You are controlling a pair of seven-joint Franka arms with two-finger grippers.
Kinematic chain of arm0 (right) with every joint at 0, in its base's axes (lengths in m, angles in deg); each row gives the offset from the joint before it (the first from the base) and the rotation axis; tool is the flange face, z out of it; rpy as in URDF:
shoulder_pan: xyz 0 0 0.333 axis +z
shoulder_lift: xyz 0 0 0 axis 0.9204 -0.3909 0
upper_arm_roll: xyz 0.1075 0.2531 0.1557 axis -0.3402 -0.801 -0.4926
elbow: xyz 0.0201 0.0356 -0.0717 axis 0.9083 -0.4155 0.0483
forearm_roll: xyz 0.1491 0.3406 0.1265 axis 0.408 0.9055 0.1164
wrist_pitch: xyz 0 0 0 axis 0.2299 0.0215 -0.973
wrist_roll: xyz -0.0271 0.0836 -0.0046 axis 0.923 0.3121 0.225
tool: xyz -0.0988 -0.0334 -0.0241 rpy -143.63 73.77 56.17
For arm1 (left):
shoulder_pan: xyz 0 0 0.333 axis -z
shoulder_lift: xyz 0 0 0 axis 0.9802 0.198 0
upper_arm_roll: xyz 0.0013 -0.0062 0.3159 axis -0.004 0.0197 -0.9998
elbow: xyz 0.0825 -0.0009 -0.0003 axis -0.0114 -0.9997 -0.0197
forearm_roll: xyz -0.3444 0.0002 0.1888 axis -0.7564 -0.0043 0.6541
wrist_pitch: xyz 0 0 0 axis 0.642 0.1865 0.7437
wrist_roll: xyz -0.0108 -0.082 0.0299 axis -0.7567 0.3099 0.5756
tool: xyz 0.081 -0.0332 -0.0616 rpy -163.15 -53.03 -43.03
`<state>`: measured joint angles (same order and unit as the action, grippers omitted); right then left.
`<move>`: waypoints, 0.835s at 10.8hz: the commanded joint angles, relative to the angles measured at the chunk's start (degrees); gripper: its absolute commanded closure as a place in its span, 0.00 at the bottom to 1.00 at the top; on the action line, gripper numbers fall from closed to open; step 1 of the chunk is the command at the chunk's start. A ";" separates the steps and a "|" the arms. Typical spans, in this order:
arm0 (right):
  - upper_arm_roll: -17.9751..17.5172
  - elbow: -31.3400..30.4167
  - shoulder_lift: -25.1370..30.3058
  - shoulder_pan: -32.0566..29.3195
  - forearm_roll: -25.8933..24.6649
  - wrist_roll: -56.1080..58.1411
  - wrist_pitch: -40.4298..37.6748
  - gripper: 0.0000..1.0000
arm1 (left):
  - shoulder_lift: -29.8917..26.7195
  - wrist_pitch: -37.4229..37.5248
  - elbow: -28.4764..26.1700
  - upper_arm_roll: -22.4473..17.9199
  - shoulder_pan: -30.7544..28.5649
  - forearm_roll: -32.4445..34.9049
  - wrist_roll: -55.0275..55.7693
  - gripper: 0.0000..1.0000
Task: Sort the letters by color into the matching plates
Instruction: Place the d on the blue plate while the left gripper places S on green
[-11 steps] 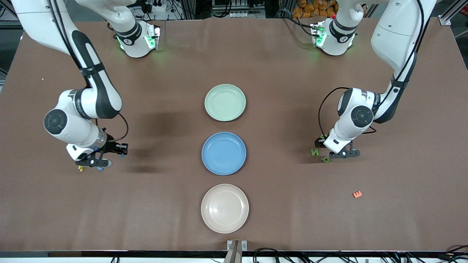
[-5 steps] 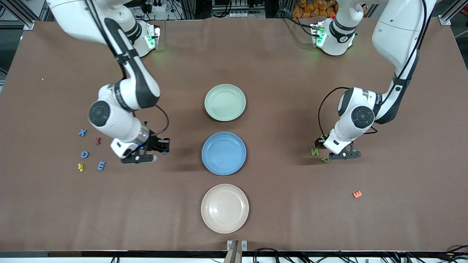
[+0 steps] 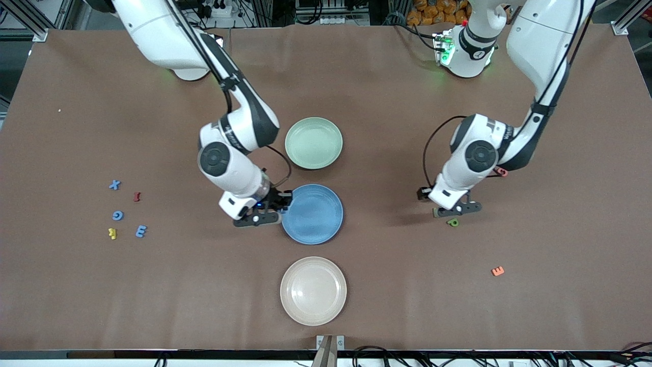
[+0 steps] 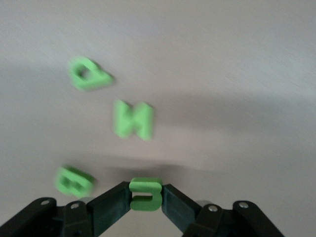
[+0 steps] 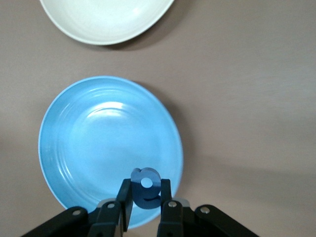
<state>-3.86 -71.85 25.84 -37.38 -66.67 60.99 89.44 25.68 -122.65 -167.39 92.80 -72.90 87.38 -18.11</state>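
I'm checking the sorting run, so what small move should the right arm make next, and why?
Probably carry on a little farther over the mid blue round plate, then open. The right gripper is shut on a small dark blue chunky letter and sits just over the plate's rim, so releasing now might drop it on the edge. The left gripper, shut on a small green letter, is over the table.

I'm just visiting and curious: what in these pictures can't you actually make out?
- Front view: what the left claw and right claw grip, hidden under the wrists.
- Front view: a reddish thing, half covered by the left arm.
- Left wrist view: three green letters on the table, blurred.
- Right wrist view: the cream plate, cut off by the edge.
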 commanded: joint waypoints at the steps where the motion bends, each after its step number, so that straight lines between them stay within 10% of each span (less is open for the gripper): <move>1: 0.77 6.19 -6.39 3.43 0.75 -3.35 -0.29 0.93 | -0.20 8.02 3.74 7.00 2.12 0.96 14.78 1.00; 3: 0.77 6.29 -7.36 4.31 0.75 -3.79 0.41 0.85 | -0.02 11.98 5.07 7.28 8.35 0.96 23.40 1.00; 4: 0.77 6.29 -7.37 4.31 0.66 -3.88 0.50 0.33 | 0.06 12.44 5.33 7.37 11.25 0.96 27.45 1.00; 5: 1.11 6.29 -7.19 4.31 0.40 -3.18 0.41 0.00 | 0.50 12.53 5.42 7.28 14.93 0.87 31.40 1.00; 9: 5.41 5.68 -5.53 4.23 0.49 0.08 -0.47 0.00 | 1.56 13.32 7.53 7.90 22.60 -3.68 37.77 1.00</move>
<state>-0.87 -66.43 19.26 -33.50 -66.72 59.91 90.10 26.53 -111.34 -162.15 100.67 -52.50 86.81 18.23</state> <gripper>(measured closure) 0.167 0.656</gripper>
